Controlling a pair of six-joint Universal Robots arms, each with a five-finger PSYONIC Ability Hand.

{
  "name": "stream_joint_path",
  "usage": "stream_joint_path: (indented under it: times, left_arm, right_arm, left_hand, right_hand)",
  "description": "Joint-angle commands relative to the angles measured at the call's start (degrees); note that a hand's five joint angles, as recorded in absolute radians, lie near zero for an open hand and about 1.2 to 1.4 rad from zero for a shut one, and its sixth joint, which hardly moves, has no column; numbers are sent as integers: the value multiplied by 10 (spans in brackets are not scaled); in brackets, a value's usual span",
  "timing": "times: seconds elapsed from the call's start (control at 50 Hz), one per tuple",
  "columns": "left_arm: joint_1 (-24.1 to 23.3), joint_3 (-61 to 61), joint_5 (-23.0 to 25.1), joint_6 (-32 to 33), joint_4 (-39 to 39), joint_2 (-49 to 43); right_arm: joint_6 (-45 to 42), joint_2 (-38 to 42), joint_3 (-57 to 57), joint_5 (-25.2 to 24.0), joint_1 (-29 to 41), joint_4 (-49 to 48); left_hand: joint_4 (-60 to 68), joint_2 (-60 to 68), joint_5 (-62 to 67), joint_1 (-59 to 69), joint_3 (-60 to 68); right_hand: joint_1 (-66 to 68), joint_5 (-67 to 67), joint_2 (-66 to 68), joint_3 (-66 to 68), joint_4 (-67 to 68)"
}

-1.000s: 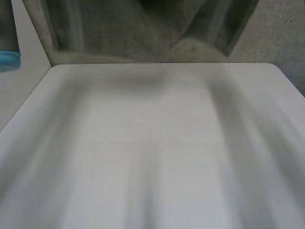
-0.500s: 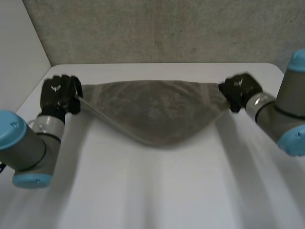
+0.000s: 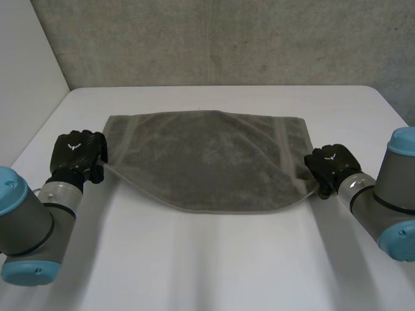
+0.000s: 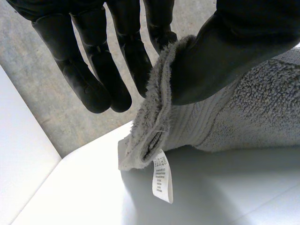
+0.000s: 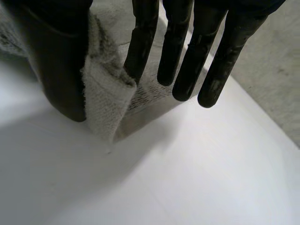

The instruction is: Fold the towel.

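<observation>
Lying where, the towel (image 3: 207,159)?

Spread over the far part of the white table (image 3: 207,265), centred between left and right. Its far edge rests flat, parallel to the concrete wall (image 3: 227,39) behind. The near edge sags in a shallow curve between the two hands.

Which hand has which corner?

The left hand (image 3: 79,155) is at the near left corner and the right hand (image 3: 331,165) at the near right one. The arms reach in from the near side, well apart.

How does the left hand grip?

Its wrist view shows the thumb pressing the hem against one finger, pinching the corner. The other fingers (image 4: 93,70) stand straight beside it, clear of the cloth. The corner hangs just above the table, with shadow under it. A small white label (image 4: 161,176) dangles from the hem below the pinch.

And the right?

Much the same hold. Its thumb (image 5: 61,61) and the nearest finger nip a fold of the corner between them. The remaining fingers (image 5: 187,51) point straight, slightly spread, touching nothing. The corner's tip hangs close to the table, and I cannot tell whether it touches.
</observation>
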Motion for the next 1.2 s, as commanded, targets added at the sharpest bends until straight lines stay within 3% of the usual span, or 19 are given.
stream_joint_path:
  times: [0.02, 0.42, 0.54, 0.58, 0.62, 0.76, 0.86, 1.04, 1.08, 1.14, 1.18, 1.2]
  left_arm:
    - [1, -1, 0, 0, 1, 0]
    - [16, -1, 0, 0, 1, 1]
    - [19, -1, 0, 0, 1, 7]
    - [21, -1, 0, 0, 1, 9]
    - [22, -1, 0, -1, 1, 13]
    - [33, -1, 0, -1, -1, 28]
    - [44, -3, 0, 0, -9, 69]
    - [51, -47, 30, 2, -103, 195]
    - [53, -61, 44, 4, -123, 217]
    - [62, -90, 70, 8, -154, 257]
    - [68, -119, 89, 15, -181, 293]
    - [68, -119, 89, 15, -181, 293]
  right_arm:
    - [1, -25, 40, -3, 1, -58]
    - [-23, -74, 116, -23, 9, -141]
    - [-28, -94, 132, -58, 9, -148]
    - [-29, -96, 135, -86, 10, -148]
    - [-29, -96, 135, -92, 9, -148]
    - [-26, -113, 128, -101, -2, -148]
    - [-16, -167, 115, -96, -9, -139]
    - [-21, -245, 88, -124, -91, 51]
    - [-47, -256, 89, -148, -108, 131]
    - [-77, -261, 92, -152, -123, 170]
    - [-159, -276, 104, -158, -166, 257]
    - [-159, -276, 104, -158, -166, 257]
  left_hand:
    - [-68, -65, -151, -30, -88]
    - [-68, -65, -151, -30, -88]
    - [-68, -65, -151, -30, -88]
    - [-68, -65, -151, -30, -88]
    - [-68, -65, -151, -30, -88]
    - [-68, -65, -151, -30, -88]
    - [-68, -65, -151, -30, -88]
    - [-68, -65, -151, -30, -88]
    - [-68, -65, -151, -30, -88]
    - [-68, -65, -151, -30, -88]
    - [-68, -65, -151, -30, -88]
    - [-68, -65, -151, -30, -88]
  right_hand:
    - [-22, -21, -37, -34, -33]
    - [74, 75, 59, 62, 63]
    - [172, 173, 157, 159, 161]
    - [347, 348, 332, 335, 336]
    - [403, 404, 388, 390, 392]
    - [403, 404, 388, 391, 392]
    - [403, 404, 388, 391, 392]
    - [403, 404, 388, 391, 392]
    - [403, 404, 388, 391, 392]
    - [403, 404, 388, 391, 392]
    - [403, 404, 388, 391, 392]
    - [403, 404, 388, 391, 392]
